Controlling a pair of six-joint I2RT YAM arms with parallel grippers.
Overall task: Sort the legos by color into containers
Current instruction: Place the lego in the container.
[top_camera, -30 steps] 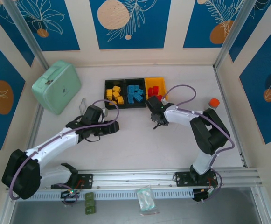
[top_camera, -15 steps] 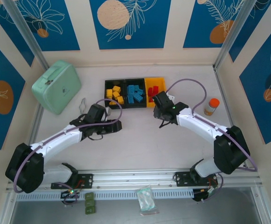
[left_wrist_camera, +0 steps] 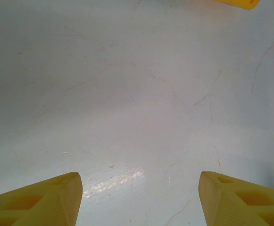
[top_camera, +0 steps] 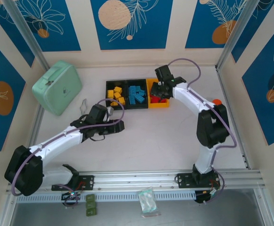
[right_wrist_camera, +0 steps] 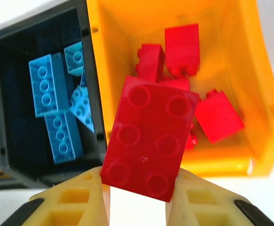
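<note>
My right gripper (right_wrist_camera: 139, 203) is shut on a red six-stud lego (right_wrist_camera: 148, 139) and holds it just above the near rim of the yellow container (right_wrist_camera: 254, 70), where several red legos (right_wrist_camera: 181, 49) lie. To its left, the middle black container (right_wrist_camera: 14, 146) holds blue legos (right_wrist_camera: 45, 89). From above, my right gripper (top_camera: 161, 87) hangs over the yellow container (top_camera: 156, 82); the blue container (top_camera: 137, 95) and the black one with yellow legos (top_camera: 115, 95) sit to its left. My left gripper (top_camera: 120, 126) stands open over bare table, its fingertips (left_wrist_camera: 47, 200) wide apart with nothing between them.
A mint-green case (top_camera: 57, 87) lies at the back left. A small clear plastic scrap (top_camera: 84, 104) rests near my left arm. The orange cap of a bottle (top_camera: 217, 101) peeks from behind my right arm. Metal frame posts (top_camera: 231, 40) border the table.
My right arm has swung from the table in front of the containers back over the yellow one, carrying the red lego. The left arm has hardly moved.
</note>
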